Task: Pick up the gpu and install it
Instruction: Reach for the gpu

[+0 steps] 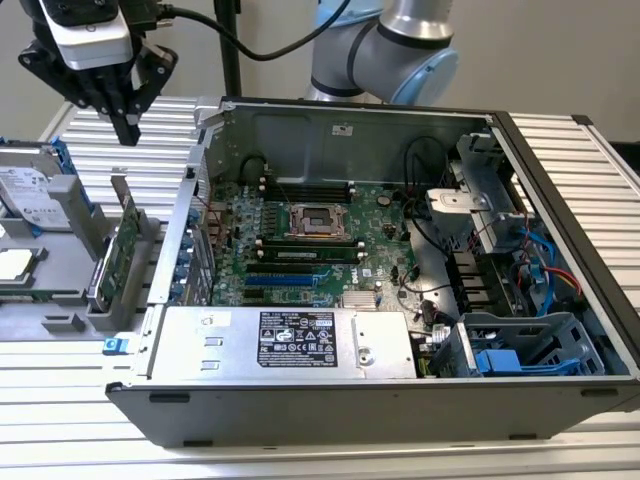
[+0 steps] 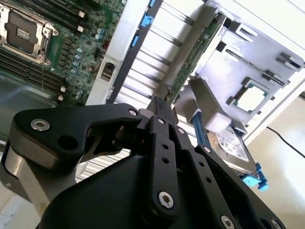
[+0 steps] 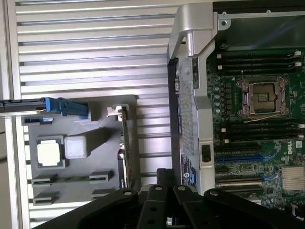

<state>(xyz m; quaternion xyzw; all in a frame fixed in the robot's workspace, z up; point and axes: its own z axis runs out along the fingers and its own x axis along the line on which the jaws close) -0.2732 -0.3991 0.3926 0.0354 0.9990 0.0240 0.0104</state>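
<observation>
One gripper [image 1: 128,132]: fingers pressed together, empty, 12 o'clock from gpu in exterior view.
Gpu [image 1: 125,250]: upright on edge in grey holder [image 1: 30,318], 9 o'clock from computer case [image 1: 330,405].

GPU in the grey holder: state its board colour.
The gpu is green, clearest in the exterior view.

- No print is clear enough to read.
- A black-and-white label [image 1: 297,338] lies on the power supply [image 1: 215,350], lower middle of the exterior view.
- A white sticker [image 1: 18,182] lies on the hard drive [image 1: 34,208], left edge.
</observation>
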